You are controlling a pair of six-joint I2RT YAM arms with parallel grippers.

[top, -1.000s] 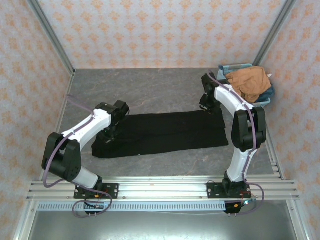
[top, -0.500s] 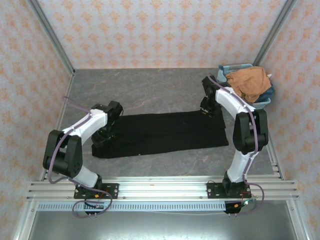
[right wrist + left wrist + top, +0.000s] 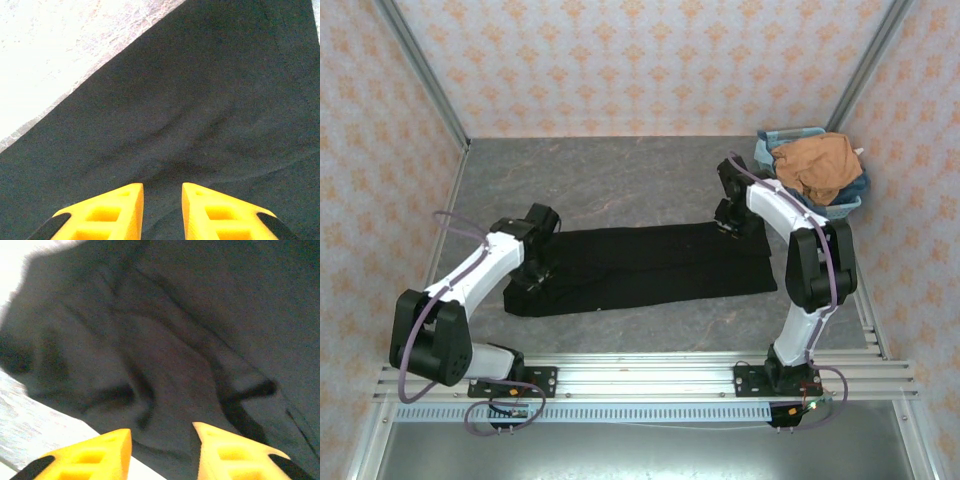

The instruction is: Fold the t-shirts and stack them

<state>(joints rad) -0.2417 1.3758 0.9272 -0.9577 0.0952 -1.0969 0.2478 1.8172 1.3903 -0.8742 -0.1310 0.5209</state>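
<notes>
Even bright light, left wrist view blurred, table [image 3: 45, 45] overexposed

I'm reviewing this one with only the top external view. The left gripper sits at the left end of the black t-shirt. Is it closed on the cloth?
Observer: No. In the left wrist view the left gripper has its jaws apart, and the black t-shirt lies beyond them, not between them.
Operator: Is that end lying flat?
Observer: No, the cloth there is bunched into wrinkles and folds.
Operator: And the right gripper?
Observer: In the right wrist view the right gripper shows a narrow gap between its jaws over smooth cloth. It does not pinch any.
</notes>
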